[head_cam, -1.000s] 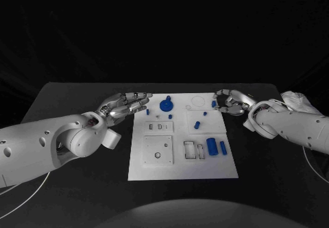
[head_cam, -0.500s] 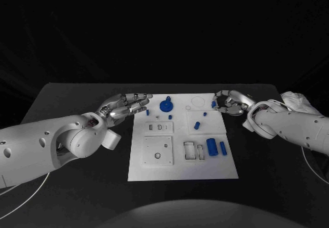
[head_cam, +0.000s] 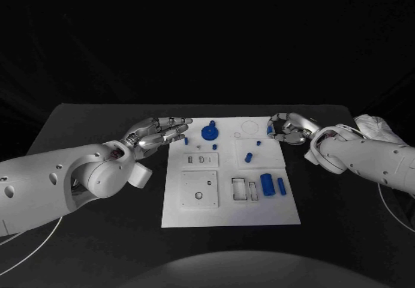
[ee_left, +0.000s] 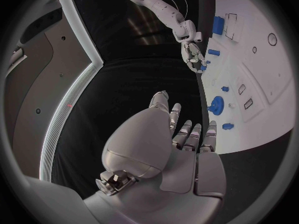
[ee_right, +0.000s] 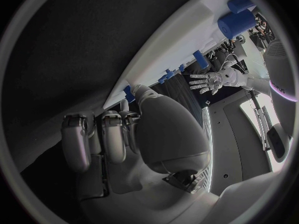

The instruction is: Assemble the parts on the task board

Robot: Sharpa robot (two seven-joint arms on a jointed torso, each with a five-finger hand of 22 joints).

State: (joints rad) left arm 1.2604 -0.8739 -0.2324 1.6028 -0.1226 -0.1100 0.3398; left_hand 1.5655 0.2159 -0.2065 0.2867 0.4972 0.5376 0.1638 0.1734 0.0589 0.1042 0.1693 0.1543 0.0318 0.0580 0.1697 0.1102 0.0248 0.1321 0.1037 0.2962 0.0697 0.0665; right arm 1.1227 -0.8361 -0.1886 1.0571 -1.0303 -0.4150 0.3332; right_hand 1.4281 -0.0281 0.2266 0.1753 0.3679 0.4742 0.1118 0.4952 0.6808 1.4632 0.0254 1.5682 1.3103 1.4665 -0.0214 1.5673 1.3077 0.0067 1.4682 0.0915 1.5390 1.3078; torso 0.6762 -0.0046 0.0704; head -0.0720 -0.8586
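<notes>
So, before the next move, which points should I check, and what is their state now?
1. Right hand at the small blue part on the board's far right edge: ok.
2. Part firmly held: cannot tell.
3. Left hand empty, fingers apart: ok.
4. Left hand off the task board: ok.
5. Blue gear stands untouched on the board: ok.

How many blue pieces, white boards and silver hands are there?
Blue pieces: 9 as far as I can make out: 1 round knob, 2 rollers, 6 small pegs
White board: 1
Silver hands: 2, the left hand and the right hand
Total: 12
</notes>
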